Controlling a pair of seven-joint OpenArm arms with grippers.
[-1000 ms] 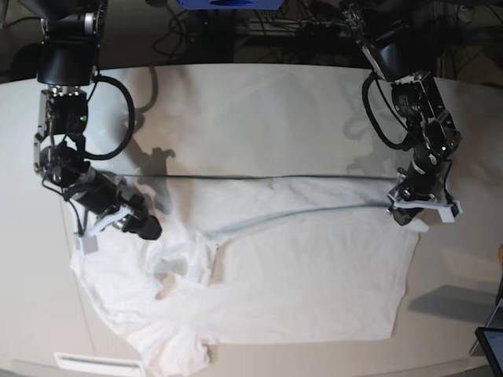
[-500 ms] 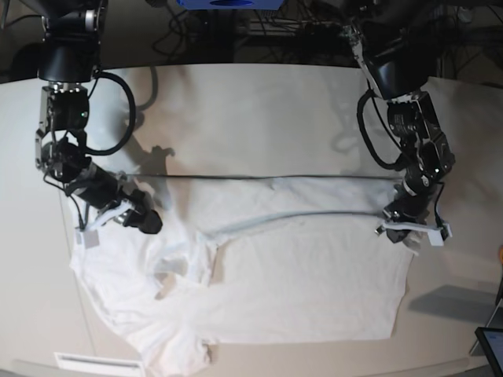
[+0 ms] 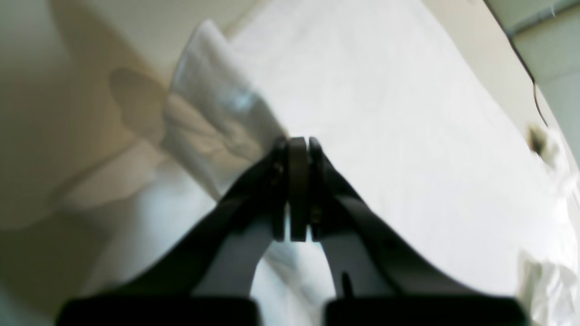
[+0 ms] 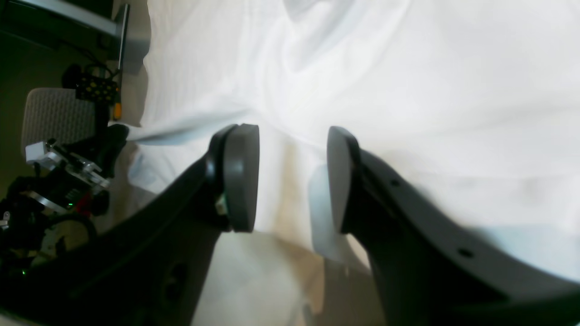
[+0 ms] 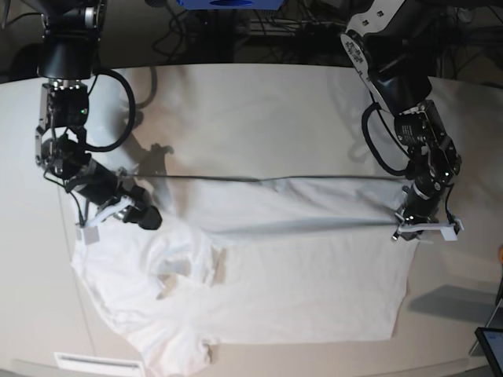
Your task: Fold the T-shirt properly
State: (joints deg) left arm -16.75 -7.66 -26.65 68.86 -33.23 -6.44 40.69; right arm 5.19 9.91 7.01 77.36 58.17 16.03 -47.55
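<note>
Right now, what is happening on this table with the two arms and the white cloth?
A two-armed robot is folding a white T-shirt spread on the table. The left tool is shut at the shirt's edge on the base view's right; whether it pinches fabric cannot be told. The right tool is open above the cloth near the sleeve and collar end. No finished fold is visible yet.

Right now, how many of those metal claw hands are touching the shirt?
1. The left gripper is pinched shut at the T-shirt's right edge in the base view. The right gripper hovers open above the shirt's left side, near the sleeve.
</note>
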